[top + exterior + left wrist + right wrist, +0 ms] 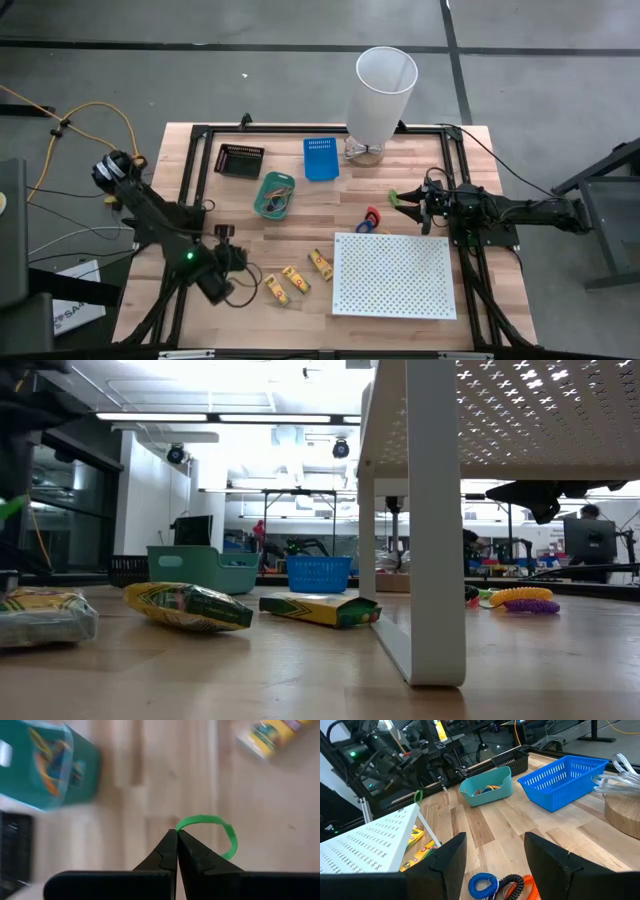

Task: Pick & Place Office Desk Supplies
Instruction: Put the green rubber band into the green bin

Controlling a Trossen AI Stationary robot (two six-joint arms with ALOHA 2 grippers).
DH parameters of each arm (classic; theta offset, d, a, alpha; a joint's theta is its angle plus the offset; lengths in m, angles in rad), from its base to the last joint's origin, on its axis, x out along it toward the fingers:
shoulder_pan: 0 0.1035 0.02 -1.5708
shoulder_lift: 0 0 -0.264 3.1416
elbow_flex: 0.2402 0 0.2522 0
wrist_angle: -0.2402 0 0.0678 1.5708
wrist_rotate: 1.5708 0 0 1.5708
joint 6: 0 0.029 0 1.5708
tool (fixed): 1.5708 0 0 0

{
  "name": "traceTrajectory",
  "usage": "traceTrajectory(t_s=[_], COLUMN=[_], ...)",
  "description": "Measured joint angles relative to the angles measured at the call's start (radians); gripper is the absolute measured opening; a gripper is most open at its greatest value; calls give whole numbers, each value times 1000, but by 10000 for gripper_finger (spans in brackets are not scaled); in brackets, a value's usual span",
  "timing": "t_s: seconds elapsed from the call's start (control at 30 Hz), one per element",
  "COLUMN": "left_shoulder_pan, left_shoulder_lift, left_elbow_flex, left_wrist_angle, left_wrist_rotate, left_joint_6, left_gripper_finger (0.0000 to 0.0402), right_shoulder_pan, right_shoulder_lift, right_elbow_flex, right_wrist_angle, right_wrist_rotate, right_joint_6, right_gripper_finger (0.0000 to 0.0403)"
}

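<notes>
- Green rubber band (pixel 220 827) is pinched between the closed fingers of the left gripper (pixel 177 834), above bare wood near the teal bin (pixel 47 767).
- Crayon packs (pixel 292 280) lie beside the perforated board (pixel 395 275).
- Right gripper (pixel 495 852) is held part open, empty, over coiled loops (pixel 485 884).

The table (pixel 300 215) is pale wood planking with visible grain and a smooth, faintly satin finish. The teal bin (pixel 487 786) looks like smooth moulded plastic; the blue basket (pixel 565 781) is slotted plastic with a mild sheen, and the black tray (pixel 239 160) is matt slotted plastic. The white perforated board (pixel 394 275) has a flat matt surface. The yellow packs (pixel 188 606) look like printed card under glossy wrap. The left claw (pixel 177 842) has matt black fingers pinching a thin green rubber band (pixel 220 825), smooth and matt. The blue coil (pixel 483 883) looks like glossy plastic
</notes>
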Motion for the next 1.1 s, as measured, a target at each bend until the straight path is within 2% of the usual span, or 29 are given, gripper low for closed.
traceTrajectory(t_s=[0.2,0.37,0.6,0.9,1.1], left_shoulder_pan=[137,297,526,730,858], left_shoulder_lift=[-62,-94,-98,-98,-98], left_elbow_flex=[0,0,0,19,19], left_wrist_angle=[11,77,224,361,421], left_wrist_rotate=[-87,-87,20,34,135], left_joint_6=[175,371,686,1008,1139], left_gripper_finger=[0,0,0,0,0], right_shoulder_pan=[0,0,0,0,0], right_shoulder_lift=[0,0,0,0,0], right_elbow_flex=[0,0,0,0,0], right_wrist_angle=[0,0,0,0,0], right_wrist_rotate=[0,0,0,0,0], right_joint_6=[0,0,0,0,0], right_gripper_finger=[188,188,188,188,188])
